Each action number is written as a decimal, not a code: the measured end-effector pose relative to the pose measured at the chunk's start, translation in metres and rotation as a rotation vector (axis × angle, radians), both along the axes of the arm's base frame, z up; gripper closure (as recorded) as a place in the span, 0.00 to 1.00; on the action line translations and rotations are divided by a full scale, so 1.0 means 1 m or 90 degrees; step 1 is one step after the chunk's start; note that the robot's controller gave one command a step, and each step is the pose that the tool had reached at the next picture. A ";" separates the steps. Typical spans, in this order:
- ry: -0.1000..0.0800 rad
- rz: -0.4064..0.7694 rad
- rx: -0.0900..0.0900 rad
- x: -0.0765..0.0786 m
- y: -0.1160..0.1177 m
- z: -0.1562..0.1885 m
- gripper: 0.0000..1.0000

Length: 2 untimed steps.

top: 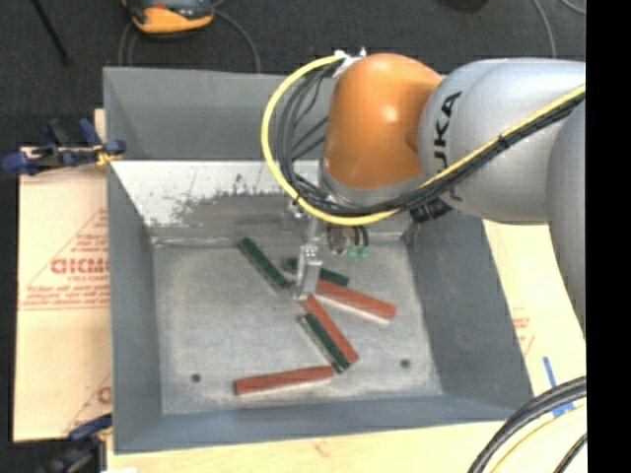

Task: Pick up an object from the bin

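Camera view: the tool [308, 276] hangs at one end of a dark green stick [262, 262] lying up-left from it. Spread or pinching, I cannot tell.

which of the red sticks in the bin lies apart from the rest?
The lone red stick near the bin's front wall, lying almost level. The slanted red stick and the rightmost red stick sit together by the hand.

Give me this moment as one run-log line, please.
gripper low in bin | between dark green stick and red stick | hold: none visible
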<state>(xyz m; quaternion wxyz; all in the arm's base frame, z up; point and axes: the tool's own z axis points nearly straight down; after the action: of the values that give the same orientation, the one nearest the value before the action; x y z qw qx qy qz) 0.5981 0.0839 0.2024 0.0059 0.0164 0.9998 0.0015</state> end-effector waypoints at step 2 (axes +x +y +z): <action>0.004 0.124 -0.003 -0.002 -0.047 -0.103 0.00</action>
<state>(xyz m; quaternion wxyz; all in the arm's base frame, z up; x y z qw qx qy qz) 0.5961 0.0372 0.0990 0.0023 -0.0806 0.9967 -0.0001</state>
